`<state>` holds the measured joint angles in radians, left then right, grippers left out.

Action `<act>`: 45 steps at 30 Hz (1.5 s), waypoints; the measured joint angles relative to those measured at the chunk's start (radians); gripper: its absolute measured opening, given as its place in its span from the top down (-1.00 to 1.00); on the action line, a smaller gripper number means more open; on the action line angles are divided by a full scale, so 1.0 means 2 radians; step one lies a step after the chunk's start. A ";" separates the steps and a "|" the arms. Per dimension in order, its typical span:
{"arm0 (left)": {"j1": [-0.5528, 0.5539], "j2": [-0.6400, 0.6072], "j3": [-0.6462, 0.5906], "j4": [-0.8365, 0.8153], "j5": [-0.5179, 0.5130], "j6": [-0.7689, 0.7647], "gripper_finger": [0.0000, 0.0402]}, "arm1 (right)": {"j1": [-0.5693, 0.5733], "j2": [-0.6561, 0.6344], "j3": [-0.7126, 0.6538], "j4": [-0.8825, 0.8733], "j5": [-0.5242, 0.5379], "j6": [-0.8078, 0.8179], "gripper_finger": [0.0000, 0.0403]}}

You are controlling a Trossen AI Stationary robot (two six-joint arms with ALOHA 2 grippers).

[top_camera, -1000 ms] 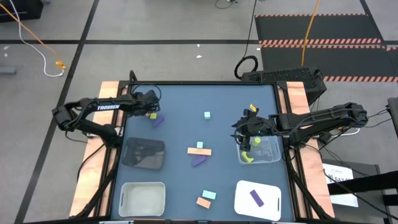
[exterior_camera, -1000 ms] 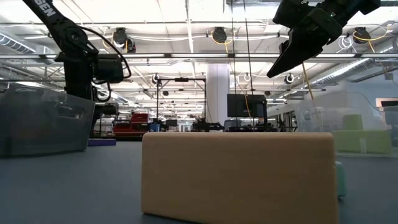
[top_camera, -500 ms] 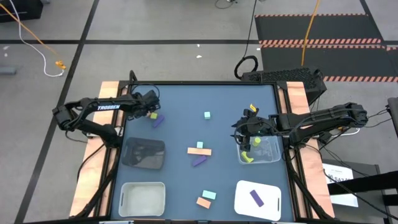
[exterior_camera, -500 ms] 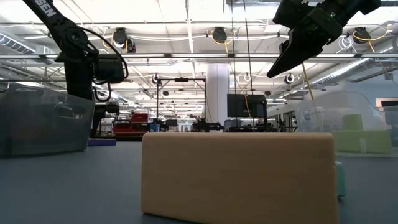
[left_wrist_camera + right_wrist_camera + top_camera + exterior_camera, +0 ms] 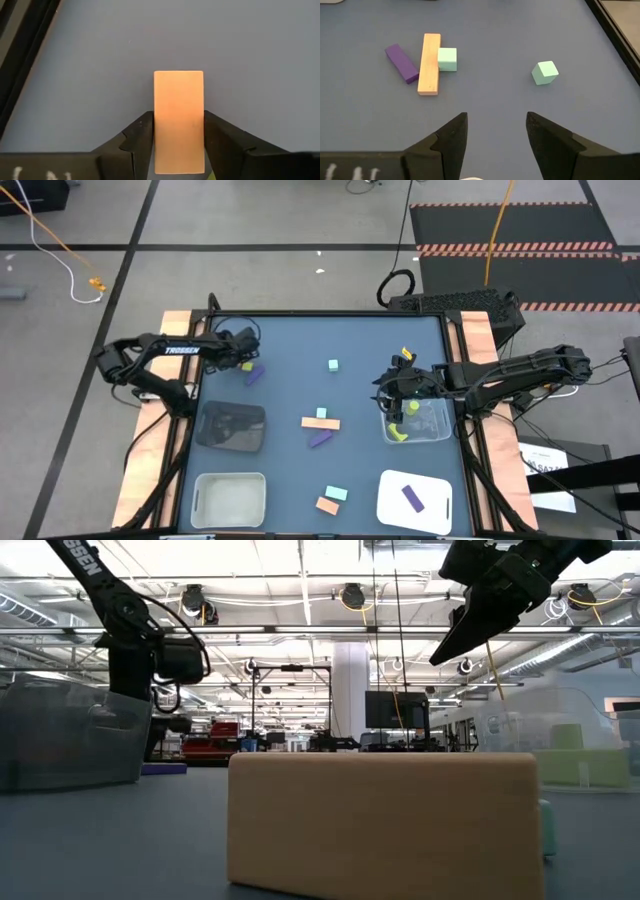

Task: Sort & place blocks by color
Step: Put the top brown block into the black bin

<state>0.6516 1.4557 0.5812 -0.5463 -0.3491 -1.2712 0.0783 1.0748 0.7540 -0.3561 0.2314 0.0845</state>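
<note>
The salmon block is wholly in frame (lower end visible between fingers).

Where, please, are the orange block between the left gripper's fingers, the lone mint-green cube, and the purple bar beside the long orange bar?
orange block (image 5: 178, 122), left wrist view, middle of its face.
mint-green cube (image 5: 545, 72), right wrist view, its centre.
purple bar (image 5: 402, 63), right wrist view, middle of its top.

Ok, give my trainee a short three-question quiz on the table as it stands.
1. True or false: the left claw grips a salmon-orange block.
2. Which block lies on the white tray? A purple B mint C orange
3. Fill in: the right claw hangs open over the clear ____ with yellow-green pieces.

Key: 1 true; 2 A, the purple bar; 3 bin.
</note>
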 joint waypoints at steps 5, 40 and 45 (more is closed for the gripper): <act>-0.014 -0.001 -0.002 0.007 -0.027 0.035 0.32 | 0.000 0.000 0.000 0.000 0.000 0.000 0.05; -0.289 -0.155 -0.002 0.597 0.124 0.509 0.34 | 0.000 0.000 0.000 0.060 0.002 0.004 0.05; -0.318 -0.155 -0.002 0.598 0.125 0.503 0.34 | 0.000 0.000 0.000 0.062 0.002 0.004 0.05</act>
<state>0.0158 1.1450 0.5781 0.6494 -0.0999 -0.2650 0.0784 1.0744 0.7536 -0.2320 0.2362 0.0925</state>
